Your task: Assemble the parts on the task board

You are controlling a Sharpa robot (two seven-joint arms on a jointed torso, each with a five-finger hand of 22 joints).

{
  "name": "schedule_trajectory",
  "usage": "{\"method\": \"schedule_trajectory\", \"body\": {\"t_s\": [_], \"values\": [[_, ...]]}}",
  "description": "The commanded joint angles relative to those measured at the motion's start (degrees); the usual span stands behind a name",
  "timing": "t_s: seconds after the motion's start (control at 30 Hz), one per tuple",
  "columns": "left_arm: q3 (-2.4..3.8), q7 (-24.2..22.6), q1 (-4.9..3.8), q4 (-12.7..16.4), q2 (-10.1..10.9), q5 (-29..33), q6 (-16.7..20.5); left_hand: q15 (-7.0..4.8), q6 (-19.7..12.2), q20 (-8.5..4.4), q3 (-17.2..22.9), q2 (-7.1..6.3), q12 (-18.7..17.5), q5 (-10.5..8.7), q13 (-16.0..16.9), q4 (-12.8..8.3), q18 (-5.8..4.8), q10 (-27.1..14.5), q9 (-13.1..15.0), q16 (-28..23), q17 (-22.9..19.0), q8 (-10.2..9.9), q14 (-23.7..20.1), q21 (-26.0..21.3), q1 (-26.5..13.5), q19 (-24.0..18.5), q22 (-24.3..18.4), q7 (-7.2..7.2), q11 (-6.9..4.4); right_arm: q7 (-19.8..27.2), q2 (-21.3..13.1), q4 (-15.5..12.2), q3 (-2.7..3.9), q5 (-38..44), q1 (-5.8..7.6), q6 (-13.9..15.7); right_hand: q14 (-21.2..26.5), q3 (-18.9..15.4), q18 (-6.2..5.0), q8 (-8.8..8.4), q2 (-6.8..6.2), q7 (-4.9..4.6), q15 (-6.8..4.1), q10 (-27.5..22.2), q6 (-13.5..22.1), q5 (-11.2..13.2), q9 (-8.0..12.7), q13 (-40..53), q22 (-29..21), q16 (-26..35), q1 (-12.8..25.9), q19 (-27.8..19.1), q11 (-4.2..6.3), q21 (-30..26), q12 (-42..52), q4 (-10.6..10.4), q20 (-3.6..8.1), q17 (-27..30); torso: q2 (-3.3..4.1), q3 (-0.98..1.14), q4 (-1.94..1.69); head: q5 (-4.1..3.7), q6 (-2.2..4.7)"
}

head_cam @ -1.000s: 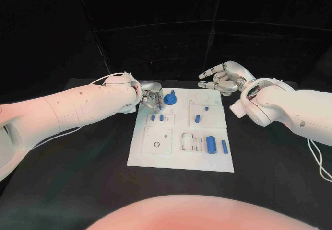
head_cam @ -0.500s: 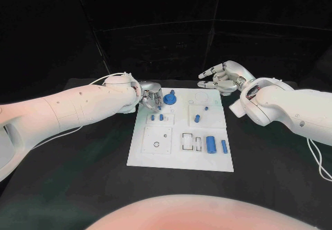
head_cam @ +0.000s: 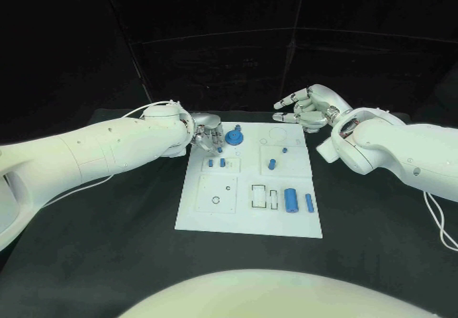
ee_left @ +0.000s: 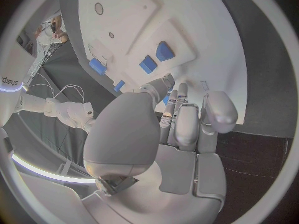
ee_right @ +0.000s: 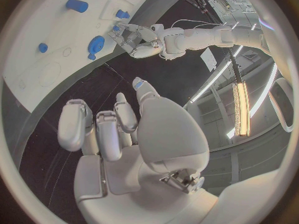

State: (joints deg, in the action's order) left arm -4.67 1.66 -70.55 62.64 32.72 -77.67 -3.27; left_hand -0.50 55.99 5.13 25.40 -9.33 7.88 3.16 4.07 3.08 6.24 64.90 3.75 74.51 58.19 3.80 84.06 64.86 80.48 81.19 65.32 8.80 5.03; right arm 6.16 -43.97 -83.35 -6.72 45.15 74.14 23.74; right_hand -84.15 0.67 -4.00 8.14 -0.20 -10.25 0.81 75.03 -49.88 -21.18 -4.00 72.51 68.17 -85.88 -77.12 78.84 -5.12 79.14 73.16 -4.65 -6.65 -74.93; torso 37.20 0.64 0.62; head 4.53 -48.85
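The left hand [head_cam: 209, 132] hangs over the far left corner of the task board [head_cam: 250, 222], fingers bunched beside a round blue part [head_cam: 235, 138]; whether it grips anything, I can't tell. The right hand [head_cam: 307, 108] hovers past the board's far right corner, fingers apart, holding nothing.

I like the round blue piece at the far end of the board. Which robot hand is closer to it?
Left. The left hand is right beside the round blue piece; the right hand hovers past the task board's far right corner.
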Motion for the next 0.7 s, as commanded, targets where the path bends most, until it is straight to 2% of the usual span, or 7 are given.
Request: {"method": "schedule_trajectory", "body": {"t_s": [0.03, 0.23, 0.3, 0.37, 0.43, 0.5, 0.7], "values": [[0.03, 0.16, -0.08, 0.1, 0.17, -0.03, 1.02, 0.36, -0.38, 0.45, 0.24, -0.17, -0.34, -0.08, 0.06, 0.03, -0.32, -0.26, -0.09, 0.3, -0.16, -0.29, 0.34, -0.24, -0.43, -0.14, -0.06, 0.07, -0.08, 0.06, -0.05, -0.04, 0.03, 0.31, 0.09, -0.33, -4.05, -0.02, -0.47, 0.1, 0.14, 0.28, -0.44, 0.25, 0.16, -0.39, 0.07, 0.0, 0.0, 0.2, 0.04, -0.02, 0.25, -0.16, 0.28, -0.34, 0.2, -7.55, 0.01, 0.0, 0.02, -0.01, -0.01], [0.09, -0.1, -0.08, 0.74, 1.66, 0.17, 2.17, 0.39, 0.47, 0.48, 0.44, 0.0, -0.45, -0.08, 0.18, -0.04, -0.3, -0.11, 0.13, 0.33, -0.28, 0.26, 0.32, -0.35, -0.37, -0.17, -0.09, -0.02, -0.05, -0.99, -0.35, 0.83, 0.03, 2.74, 0.09, -1.04, -3.82, 0.57, -0.71, 0.28, 0.52, 0.33, -0.5, -1.22, -0.05, 0.31, 0.04, -1.63, -1.19, 0.75, -0.92, -0.61, 0.33, -0.83, -1.33, 0.15, 0.25, -6.68, -0.06, -0.05, -0.13, -0.15, 0.18], [0.13, -0.35, -0.11, 1.11, 2.52, 1.04, 2.96, 0.33, 0.87, 0.45, 0.49, 0.01, -0.34, -0.08, 0.29, -0.1, -0.29, 0.27, 0.2, 0.31, -0.4, 0.46, 0.31, -0.33, -0.34, -0.15, -0.04, -0.14, -0.17, -1.29, -0.46, 1.31, 0.03, 4.55, 0.09, -1.3, -3.22, 1.44, -1.34, 0.56, 0.78, 0.43, -0.65, -6.8, -0.67, 0.81, 0.02, -8.65, -4.33, 2.13, -1.82, -2.27, 0.59, -2.68, -8.57, 0.56, 0.45, -4.69, -0.15, -0.06, -0.16, -0.14, 0.28], [0.18, -0.76, -0.2, 1.5, 3.5, 2.44, 4.0, 0.24, 1.21, 0.4, 0.61, 0.07, -0.23, -0.07, 0.4, -0.2, -0.28, 0.63, 0.25, 0.27, -0.55, 0.63, 0.29, -0.32, -0.23, -0.13, 0.0, -0.26, -0.29, -1.54, -0.61, 1.8, 0.03, 6.67, 0.09, -1.65, -2.59, 2.7, -2.12, 0.91, 0.77, 0.73, -0.94, -14.12, -1.83, 1.08, -0.02, -19.06, -8.39, 3.75, -2.85, -4.37, 0.95, -5.19, -19.63, 1.02, 0.73, -2.52, -0.21, 0.06, -0.11, -0.08, 0.38], [0.22, -1.32, -0.35, 1.94, 4.57, 4.83, 5.25, 0.15, 1.5, 0.34, 0.77, 0.14, -0.09, -0.06, 0.51, -0.32, -0.27, 1.01, 0.29, 0.26, -0.64, 0.78, 0.27, -0.35, -0.09, -0.12, -0.01, -0.34, -0.4, -1.86, -0.84, 2.31, 0.03, 9.3, 0.09, -2.28, -1.84, 4.03, -2.72, 1.28, 0.35, 1.07, -1.24, -19.31, -3.25, 1.73, -0.1, -26.79, -11.72, 5.73, -3.62, -6.04, 1.11, -7.35, -28.86, 1.28, 0.93, 0.15, -0.24, 0.09, -0.11, -0.14, 0.48], [0.24, -2.15, -0.51, 2.46, 5.71, 8.26, 6.93, 0.1, 1.88, 0.28, 0.92, 0.23, 0.06, -0.06, 0.63, -0.4, -0.23, 1.38, 0.34, 0.21, -0.8, 0.99, 0.24, -0.52, -0.01, -0.17, -0.14, -0.36, -0.43, -2.27, -1.12, 2.81, 0.03, 12.1, 0.1, -3.19, -1.39, 6.65, -3.07, 1.18, -0.6, 1.66, -1.08, -18.68, -4.52, 2.29, 0.01, -34.95, -13.69, 7.71, -4.13, -6.67, 0.69, -8.96, -38.4, 1.18, 1.29, 2.52, -0.31, 0.08, -0.19, -0.33, 0.58], [0.24, -6.34, -0.73, 5.21, 9.05, 20.46, 12.32, 0.05, 3.77, 0.2, 1.07, 0.35, 0.92, -0.07, 1.15, -0.62, 0.39, 2.94, 0.62, 0.62, 0.16, 2.1, 0.25, -3.5, -0.05, -1.37, -2.78, -0.11, -0.51, -3.7, -1.79, 3.48, 0.02, 21.31, 0.09, -6.0, -1.72, 11.41, -3.0, 1.48, -3.12, 1.23, -1.21, -15.44, -7.93, 3.33, -0.25, -47.21, -14.29, 8.78, -4.9, -5.92, 0.89, -9.79, -51.97, 2.09, 1.03, 3.41, -0.23, 0.05, -0.17, -0.82, 1.14]]}}
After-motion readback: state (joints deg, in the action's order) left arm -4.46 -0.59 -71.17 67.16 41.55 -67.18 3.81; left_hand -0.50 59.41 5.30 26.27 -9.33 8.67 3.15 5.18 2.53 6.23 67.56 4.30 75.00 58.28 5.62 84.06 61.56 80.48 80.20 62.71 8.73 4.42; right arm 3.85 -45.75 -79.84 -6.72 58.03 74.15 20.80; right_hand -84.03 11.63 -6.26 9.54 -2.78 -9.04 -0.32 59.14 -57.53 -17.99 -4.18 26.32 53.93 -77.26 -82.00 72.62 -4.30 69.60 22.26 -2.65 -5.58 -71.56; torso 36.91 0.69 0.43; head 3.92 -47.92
